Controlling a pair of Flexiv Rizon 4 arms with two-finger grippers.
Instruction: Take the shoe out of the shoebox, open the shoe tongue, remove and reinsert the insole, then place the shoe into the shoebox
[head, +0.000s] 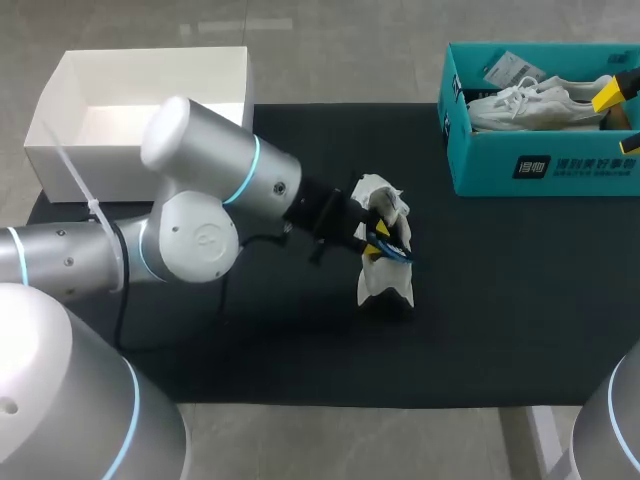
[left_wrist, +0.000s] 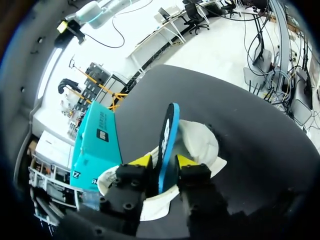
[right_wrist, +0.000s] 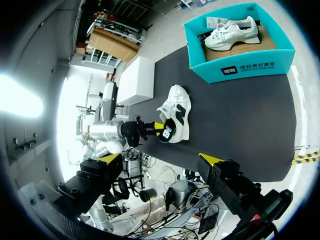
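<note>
Left wrist view showed your left claw (left_wrist: 164, 162) clamped on both faces of the insole (left_wrist: 167, 137), which stood edge-up at the mouth of the white shoe (left_wrist: 202, 145) on the tabletop (left_wrist: 240, 110). It looked light, thin and floppy, so you should grip it near the heel. Your right claw (right_wrist: 161, 158) hung agape, well apart.

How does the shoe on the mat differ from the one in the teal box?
The mat shoe sits on the mat; the boxed shoe lies inside the teal shoebox. The mat shoe's insole sticks out, clamped by the left gripper; the boxed shoe is untouched. Both are white.
</note>
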